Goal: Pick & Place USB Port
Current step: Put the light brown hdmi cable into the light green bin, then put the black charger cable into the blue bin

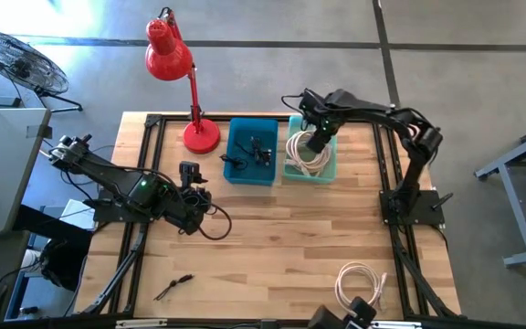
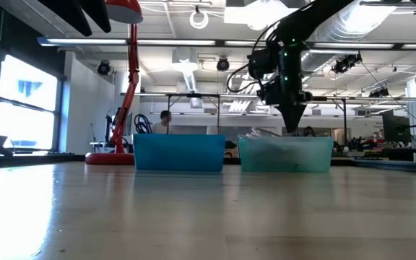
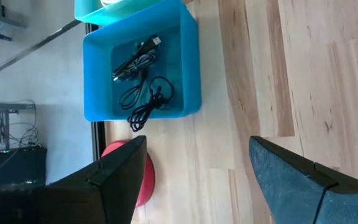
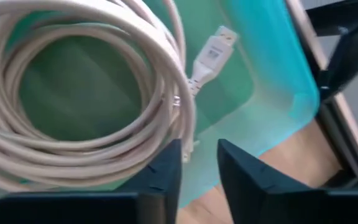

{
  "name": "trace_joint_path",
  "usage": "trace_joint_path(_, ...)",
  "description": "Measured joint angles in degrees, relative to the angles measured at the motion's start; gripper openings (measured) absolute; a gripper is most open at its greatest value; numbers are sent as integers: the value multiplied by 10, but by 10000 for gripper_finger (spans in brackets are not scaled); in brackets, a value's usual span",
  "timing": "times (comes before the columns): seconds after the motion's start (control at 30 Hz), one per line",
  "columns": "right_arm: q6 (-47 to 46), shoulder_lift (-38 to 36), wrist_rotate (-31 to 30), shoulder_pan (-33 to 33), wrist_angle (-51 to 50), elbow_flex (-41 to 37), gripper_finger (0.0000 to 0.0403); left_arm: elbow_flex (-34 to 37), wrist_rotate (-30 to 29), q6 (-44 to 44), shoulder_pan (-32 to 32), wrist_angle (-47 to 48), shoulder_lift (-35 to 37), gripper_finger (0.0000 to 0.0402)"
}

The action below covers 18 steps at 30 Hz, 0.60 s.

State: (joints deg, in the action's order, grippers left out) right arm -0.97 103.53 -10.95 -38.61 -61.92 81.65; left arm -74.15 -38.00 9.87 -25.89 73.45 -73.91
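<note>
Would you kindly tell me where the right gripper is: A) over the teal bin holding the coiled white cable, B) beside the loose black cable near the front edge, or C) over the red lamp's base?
A: the right gripper hangs over the teal bin with the coiled white cable.

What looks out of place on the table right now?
Two cables lie loose outside the bins: a white coil at the front right edge and a small black cable at the front left. The other cables sit in the blue bin and teal bin.
</note>
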Motion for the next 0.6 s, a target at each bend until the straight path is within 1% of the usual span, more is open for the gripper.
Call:
trace_joint_path(0.13, -1, -29, 0, 0, -4, 0, 146, 0, -1, -6, 0, 0, -2, 280)
trace_joint_path(0.2, -5, -47, 11, 0, -9, 0, 163, 0, -1, -6, 0, -1, -3, 280)
trace_joint_path(0.27, -9, -70, 26, 0, -17, 0, 174, 0, -1, -6, 0, -12, -5, 280)
trace_joint_path(0.37, -28, -111, 41, 1, -29, 0, 179, 0, 3, -6, 0, -40, -7, 280)
trace_joint_path(0.4, -33, -124, 49, 3, -34, 0, 180, 0, 14, -3, 0, -44, -6, 280)
trace_joint_path(0.47, -37, -150, 62, 10, -41, 0, 180, -1, 60, 23, 0, -49, -6, 280)
trace_joint_path(0.6, -35, -197, 79, 39, -46, 0, 180, -1, 193, 77, -1, -39, -7, 280)
